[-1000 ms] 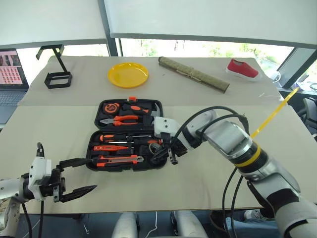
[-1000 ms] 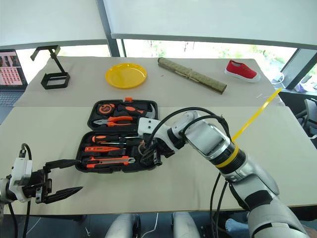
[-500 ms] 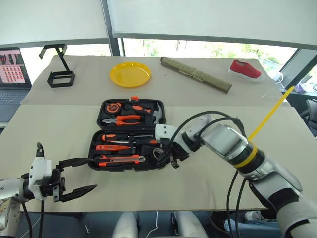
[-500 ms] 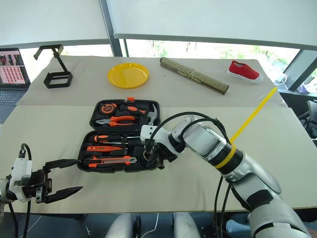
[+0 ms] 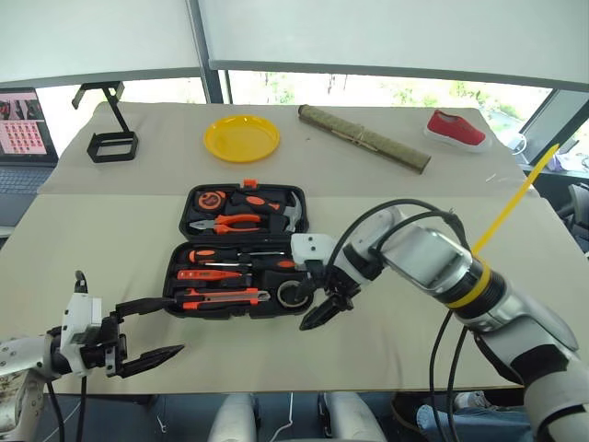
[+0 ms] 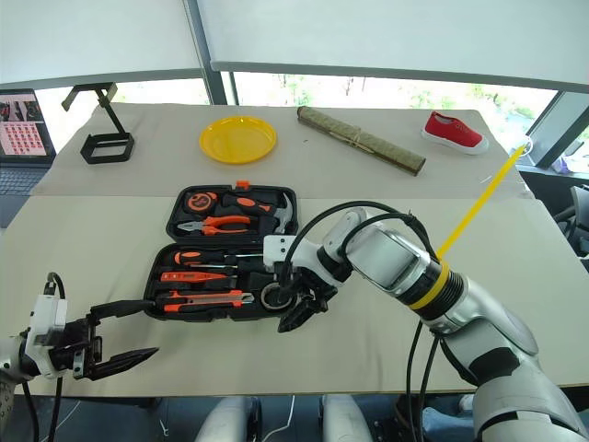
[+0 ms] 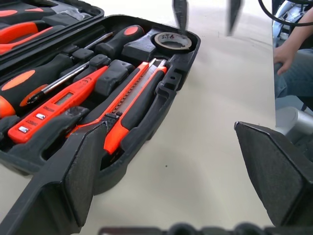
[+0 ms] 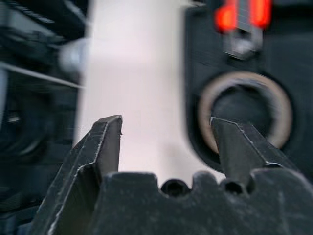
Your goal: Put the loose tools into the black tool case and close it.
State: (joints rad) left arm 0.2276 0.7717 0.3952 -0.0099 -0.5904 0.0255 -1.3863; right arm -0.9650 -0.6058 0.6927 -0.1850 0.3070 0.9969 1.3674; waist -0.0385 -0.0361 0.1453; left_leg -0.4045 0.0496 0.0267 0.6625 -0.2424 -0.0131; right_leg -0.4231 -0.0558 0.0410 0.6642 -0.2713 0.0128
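my right arm reaches in from the right and bends across to the case's right end, wrist tipped down, and the right gripper (image 5: 317, 308) hangs just off the near right corner of the case (image 5: 241, 198) with its black fingers spread and nothing between them — in the right wrist view one finger sits over bare table, the other over the tape roll (image 8: 244, 110). the roll lies flat in the round pocket at that corner, hole facing up, apart from both fingers.

my left arm is low at the near left, forearm roughly level, and the left gripper (image 5: 147, 327) points toward the case with jaws wide, empty, short of the case's left end.

the case lies open on the table (image 5: 110, 230), lid half away from me, tray half toward me, long axis running left to right. in the tray, two screwdrivers (image 5: 230, 255) lie lengthwise, head to tail, one handle left, the other right. below them the tester pen (image 5: 212, 273) lies the same way. nearest me the knife (image 5: 221, 296) runs along the front edge, also left to right.

back of the table: a yellow plate (image 5: 239, 138), a rolled mat (image 5: 363, 138), a red shoe (image 5: 453, 129), a black stand (image 5: 109, 138).
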